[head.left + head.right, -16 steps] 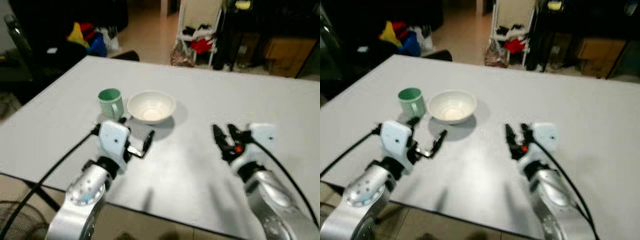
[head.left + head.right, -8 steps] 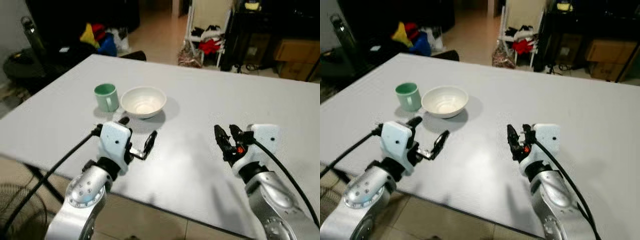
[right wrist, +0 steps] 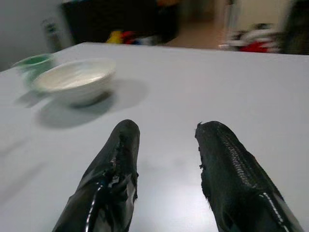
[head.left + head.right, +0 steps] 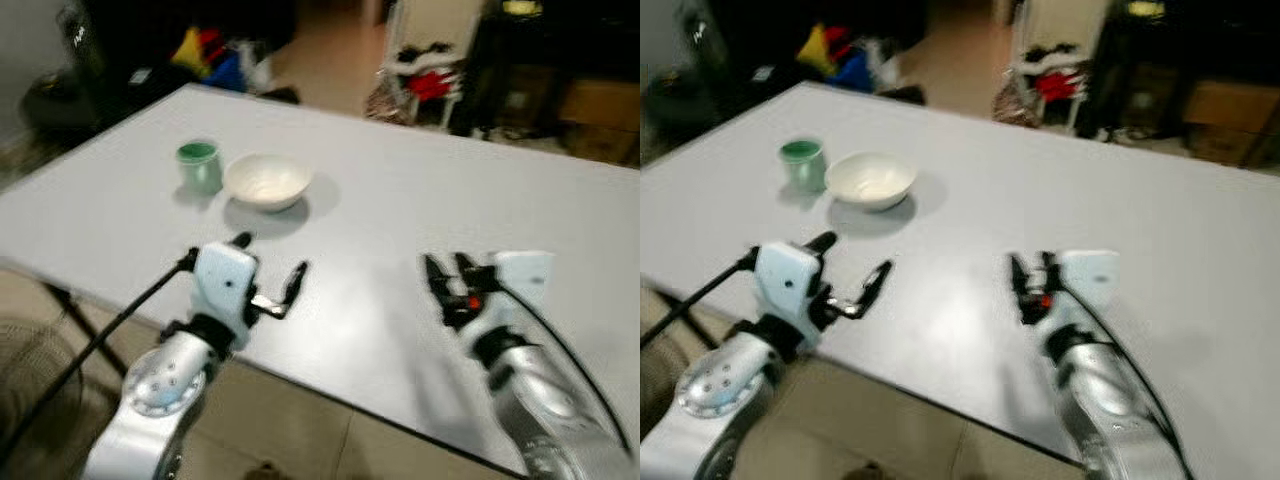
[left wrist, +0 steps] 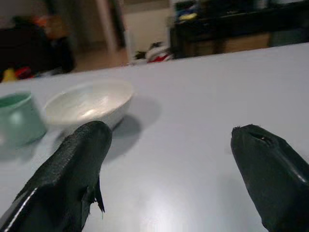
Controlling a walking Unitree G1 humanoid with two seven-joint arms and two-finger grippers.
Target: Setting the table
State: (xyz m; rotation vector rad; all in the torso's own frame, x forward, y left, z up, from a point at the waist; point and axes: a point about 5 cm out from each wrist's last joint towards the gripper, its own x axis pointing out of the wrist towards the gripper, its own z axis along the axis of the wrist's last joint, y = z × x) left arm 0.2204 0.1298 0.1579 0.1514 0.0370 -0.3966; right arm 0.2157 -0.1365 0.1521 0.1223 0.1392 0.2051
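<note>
— Progress on the setting?

— Barely begun, by the look of it. One white bowl [image 4: 266,181] and one green cup [image 4: 200,166] standing side by side, just apart, toward the far left corner of the grey table [image 4: 400,200]. No plate, no cutlery, no napkin laid out beside them, so most of a place setting probably left to do.

— Position of the arms?

— Both raised over the near edge of the table, well apart from the crockery. Left gripper [image 4: 270,275] spread wide with nothing between its fingers [image 5: 72,166], pointed toward the bowl [image 5: 89,104] and cup [image 5: 17,118]. Right gripper [image 4: 448,282] parted more narrowly, likewise carrying nothing, fingers [image 3: 108,174] hanging well above bare tabletop nearer the middle of the near edge.

— Count of items?

— Bowls: one. Cups: one. Grippers: two, neither in contact with anything.

— Surroundings?

— Blurred clutter on the floor beyond the far edge — coloured bundles, a rack, dark furniture; too soft to name further.

— Likely step in hand?

— Hard to judge: either an approach to the bowl and cup, or a pause between placements.
</note>
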